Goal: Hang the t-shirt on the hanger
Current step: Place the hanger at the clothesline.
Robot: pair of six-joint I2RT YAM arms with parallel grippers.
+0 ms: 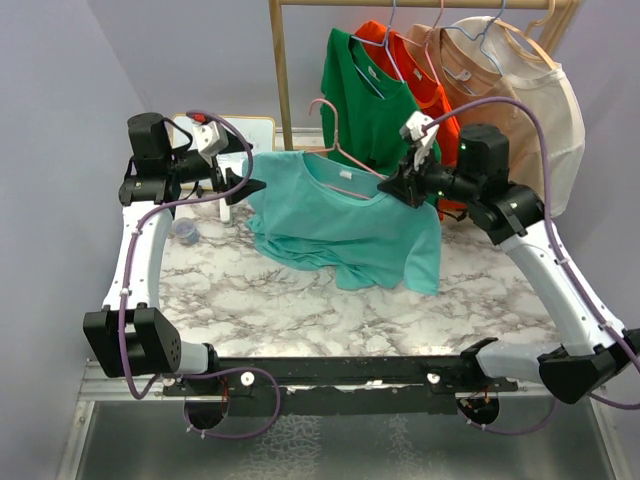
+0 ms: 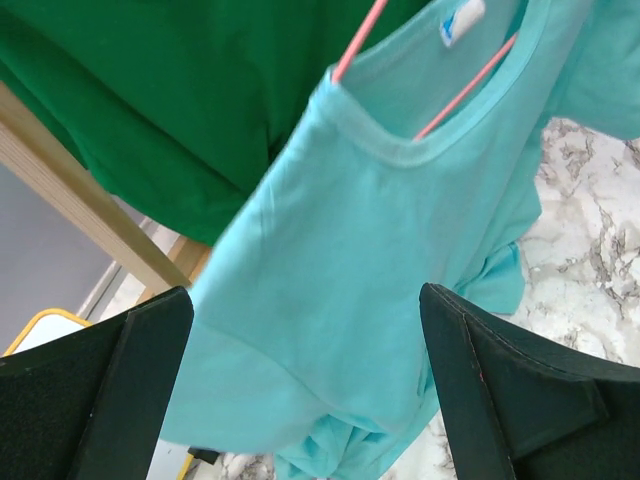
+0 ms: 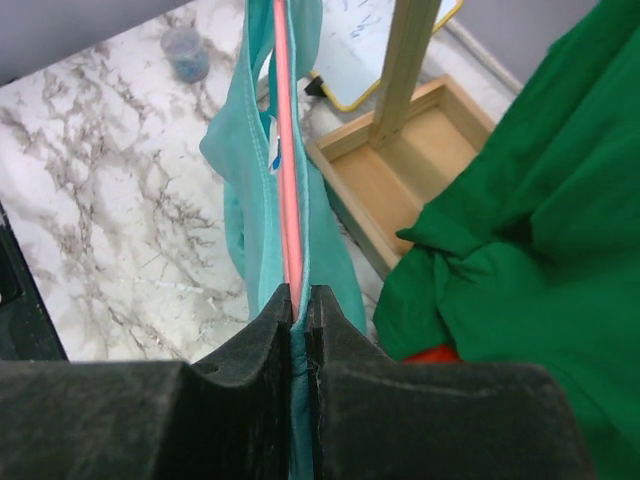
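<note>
One pinch only: clamped hanger wire and shirt shoulder together in right gripper, above table, with hem down on it. Spread left gripper wide beside other sleeve, gripping nothing. Judged risky: could slip off unsupported end or tilt hanger if swung.

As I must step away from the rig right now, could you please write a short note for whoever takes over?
Left gripper: open, holding nothing, its fingers either side of the t-shirt sleeve.
Right gripper: shut on the hanger wire with shirt cloth pinched in too, holding both up.
The t-shirt hangs from the hanger, whose wire passes through the neck; its hem appears to rest on the marble table.
Done: shirt appears seated on the hanger.
Left: hang the hanger with the shirt on the rack, then release.
</note>
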